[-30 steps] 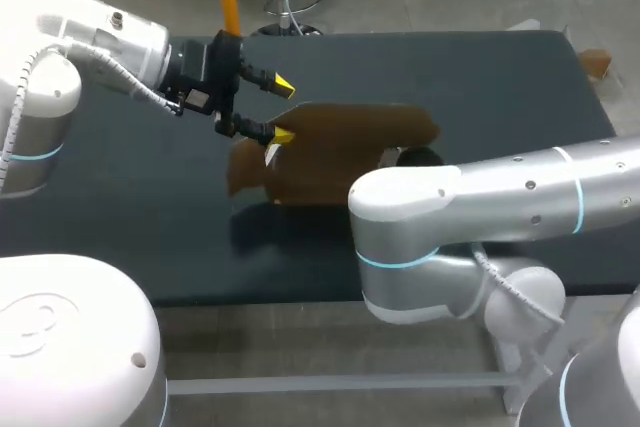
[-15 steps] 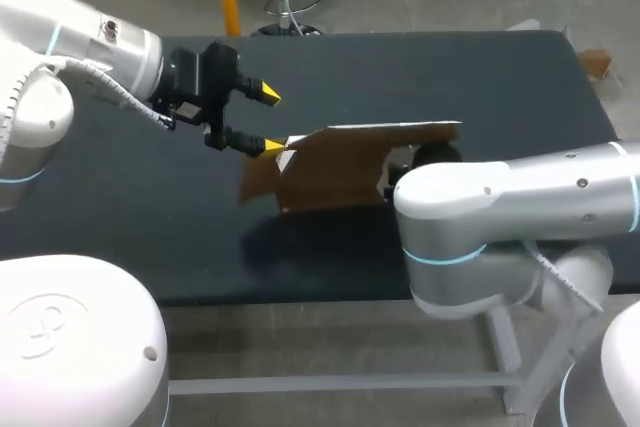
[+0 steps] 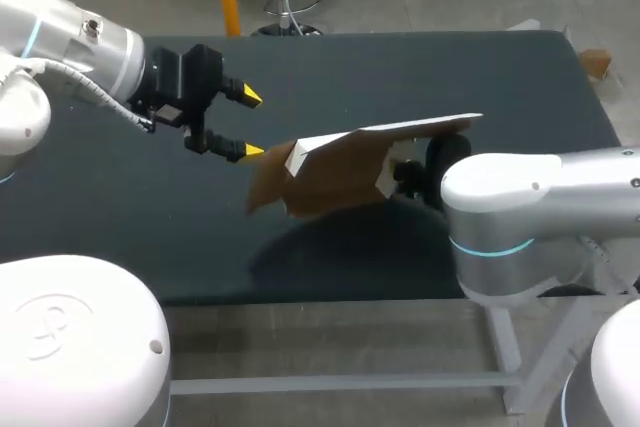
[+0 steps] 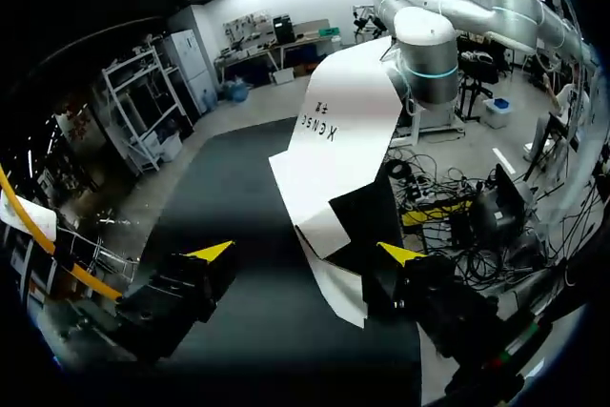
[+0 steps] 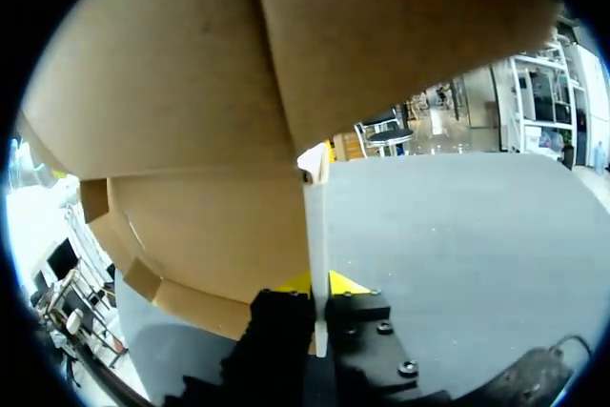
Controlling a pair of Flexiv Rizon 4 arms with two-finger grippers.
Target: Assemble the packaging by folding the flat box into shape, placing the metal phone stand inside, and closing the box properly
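Spread wide and holding nothing: that is how I read the jaws of the left gripper (image 3: 245,124) in the head view, its two yellow tips well apart. It hangs over the dark table (image 3: 420,67) on the left arm (image 3: 70,42). The lower tip is just beside the near flap of the flat cardboard box (image 3: 340,172), and I see no contact. The box is partly unfolded and tilted, brown face toward the camera, with a pale edge along its top. Its shadow lies on the table below it. The far end of the box meets the wrist of the right arm (image 3: 545,202). From here the arm and the cardboard hide the right gripper, so I cannot read it in this view.

From the left wrist view, the left gripper (image 4: 307,253) has its fingers open. The white printed side of the box (image 4: 338,131) rises ahead of it toward the right arm (image 4: 424,45). One lower flap hangs down between the fingers, closer to one of them. I cannot tell whether it touches that finger.

From the right wrist view, the right gripper (image 5: 319,285) is pinching a thin panel edge of the box (image 5: 191,111). A yellow tip presses on each side of the panel. Brown cardboard spreads ahead of and above the fingers, with the table (image 5: 448,235) beyond it.
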